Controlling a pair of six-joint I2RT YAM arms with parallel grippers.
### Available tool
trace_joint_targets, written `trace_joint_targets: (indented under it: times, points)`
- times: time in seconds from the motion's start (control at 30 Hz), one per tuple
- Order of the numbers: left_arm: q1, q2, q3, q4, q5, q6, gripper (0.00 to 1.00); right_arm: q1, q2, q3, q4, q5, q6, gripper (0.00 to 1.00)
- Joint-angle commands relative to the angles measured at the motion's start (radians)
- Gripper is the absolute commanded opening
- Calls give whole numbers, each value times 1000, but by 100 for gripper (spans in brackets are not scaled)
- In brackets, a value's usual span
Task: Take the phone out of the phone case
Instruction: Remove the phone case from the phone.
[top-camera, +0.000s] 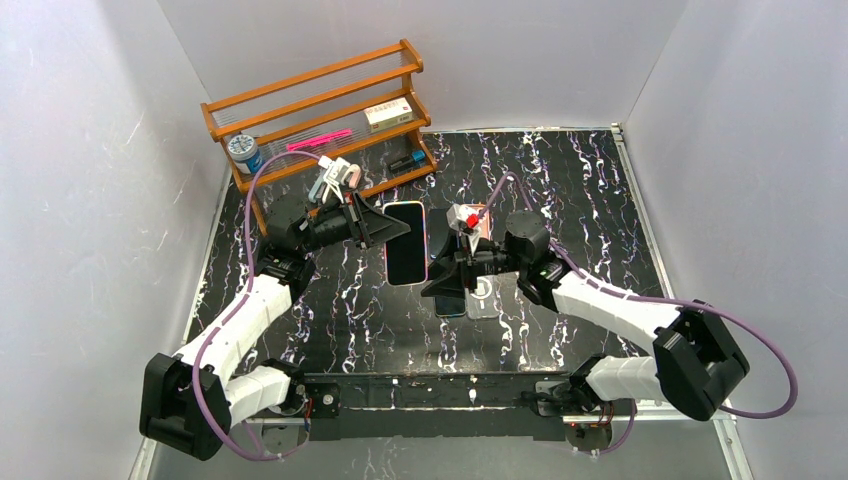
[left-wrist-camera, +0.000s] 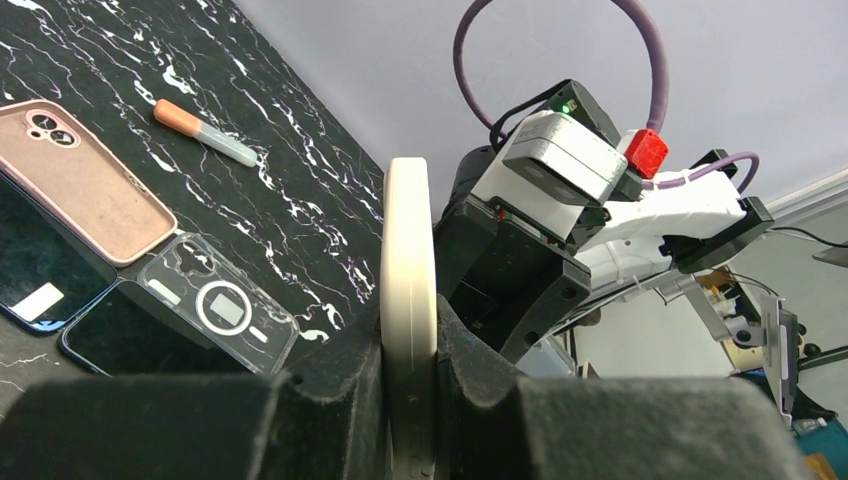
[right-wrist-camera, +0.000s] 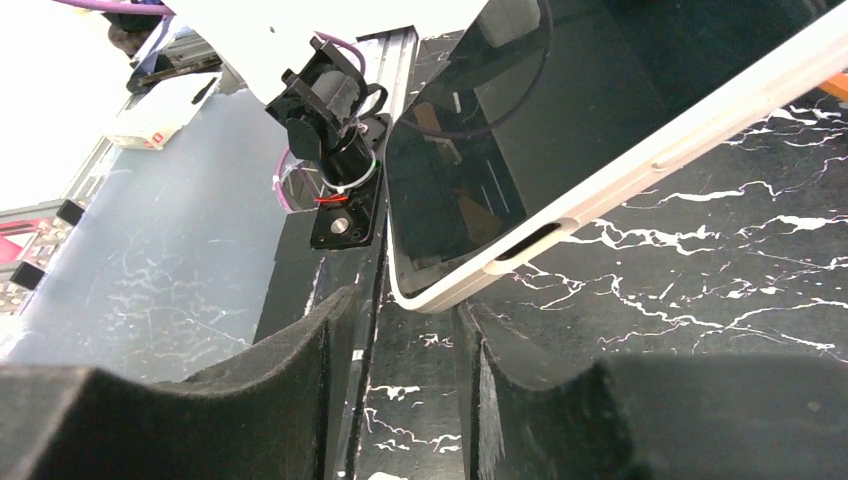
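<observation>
Left arm (top-camera: 240, 320) and right arm (top-camera: 610, 305): white link shells between black joint housings (top-camera: 700, 362), mounted on a black base rail (top-camera: 440, 392). A purple cable (left-wrist-camera: 660, 80) loops along each arm. The wrist carries a white-and-grey camera block (left-wrist-camera: 555, 160) with a red plug (left-wrist-camera: 647, 153) and a green indicator light (left-wrist-camera: 563, 105); the fingers (right-wrist-camera: 200, 400) are black, matte and wedge-shaped.

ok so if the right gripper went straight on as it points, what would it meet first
Probably a corner of the cased phone in the left gripper, just ahead of the open right gripper.
</observation>
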Motion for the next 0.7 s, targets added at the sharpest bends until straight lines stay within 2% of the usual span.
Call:
trace_joint_targets:
  times: [0.0,0.17,0.53,0.67]
  points:
    - [-2,-36,41,45,29,2,0,-5,17,56,84,-38,30,46]
    - [-4,-39,39,45,36,4,0,-4,37,68,109,-67,51,40]
    - [-20,-53,35,50,23,-7,0,-4,94,97,146,-98,91,15]
    - [-22,-66,23,53,15,12,0,-5,103,98,166,-105,122,27]
